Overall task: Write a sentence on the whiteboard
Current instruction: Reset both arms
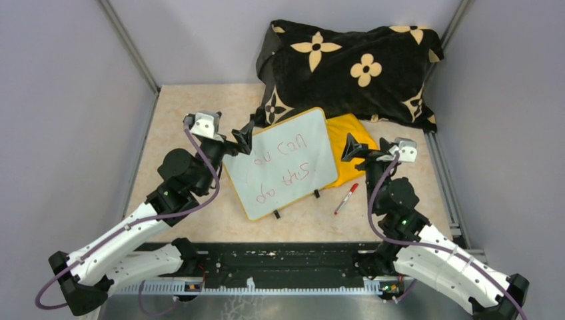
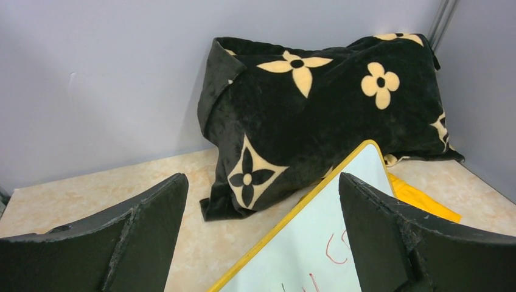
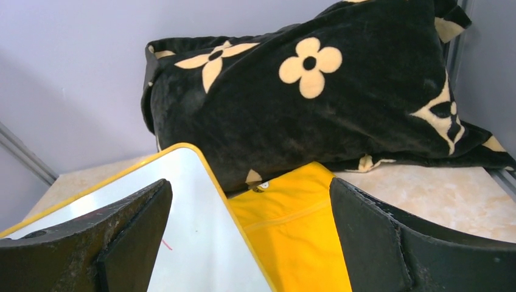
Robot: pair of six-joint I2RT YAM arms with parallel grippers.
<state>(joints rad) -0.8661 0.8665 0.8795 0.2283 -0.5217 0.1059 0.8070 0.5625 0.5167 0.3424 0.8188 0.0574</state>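
Since both end effectors stand wide open and empty, nothing is gripped: left end effector (image 1: 241,139) sits at the far left corner of the whiteboard (image 1: 318,157), right end effector (image 1: 351,148) just off its right edge, so the board lies between the two. In the left wrist view the board's rimmed corner pokes in between the fingers, closer to the right finger. In the right wrist view the corner shows by the left finger, with the yellow cloth (image 1: 341,128) filling the gap. The sentence (image 1: 288,177) is on the board in two short red lines, so the writing looks done. Whether the far edge rests on the cloth or on the pillow (image 1: 346,63) beyond both end effectors, I cannot tell. Handling guess: thin, stiff and light, with a slick face that would slide in a pinch and on the table (image 1: 180,113). The ink probably smears if touched. Best hold is likely the yellow rim at a side edge or corner, pads clear of the letters and of the two black clip feet on the edge toward the arm bases. Red marker (image 1: 346,198) lies loose on the table just base-side of the right end effector, slim and likely to roll.
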